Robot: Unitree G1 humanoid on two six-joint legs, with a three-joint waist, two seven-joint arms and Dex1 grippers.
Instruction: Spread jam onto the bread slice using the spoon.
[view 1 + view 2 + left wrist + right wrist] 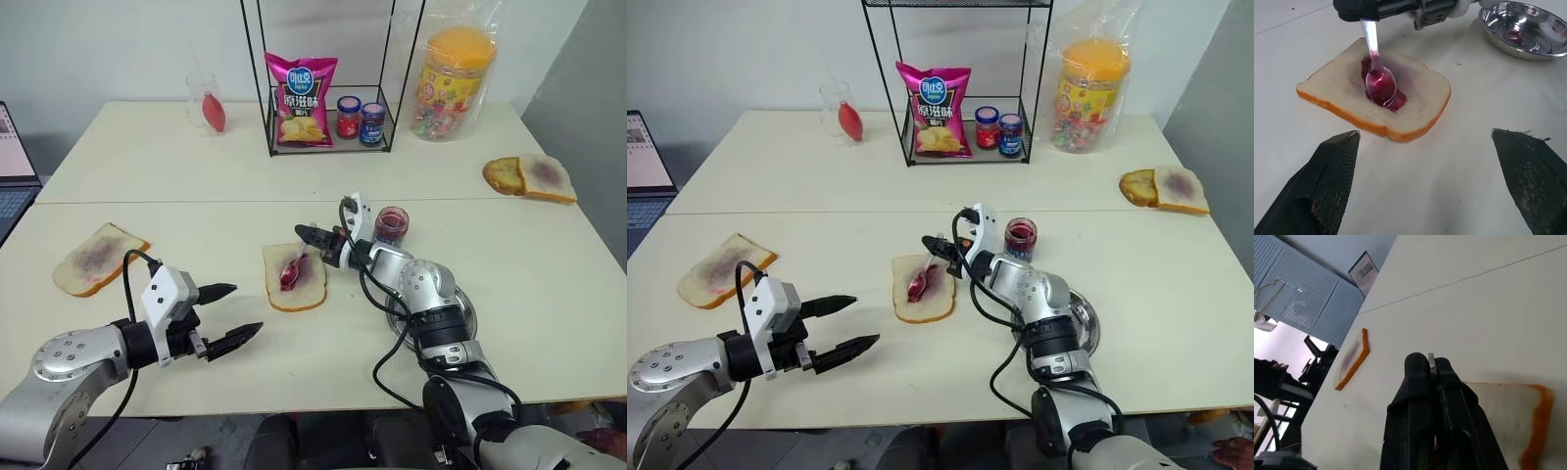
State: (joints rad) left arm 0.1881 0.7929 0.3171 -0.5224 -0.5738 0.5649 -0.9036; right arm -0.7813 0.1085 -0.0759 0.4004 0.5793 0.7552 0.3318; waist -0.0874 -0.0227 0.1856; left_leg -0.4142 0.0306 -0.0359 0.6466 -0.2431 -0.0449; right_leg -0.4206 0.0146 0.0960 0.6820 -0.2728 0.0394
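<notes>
Two grippers are showing: my right gripper (312, 233) is clamping the spoon (1377, 73) by its handle, whose top is hidden between the fingers, and the bowl is resting in the jam (1396, 100) streak on the bread (294, 277). My left gripper (233, 313) is hanging with jaws spread wide and nothing in them, near the bread's left. I'm seeing the steel dish (1528, 30) cut off at the frame edge.
</notes>
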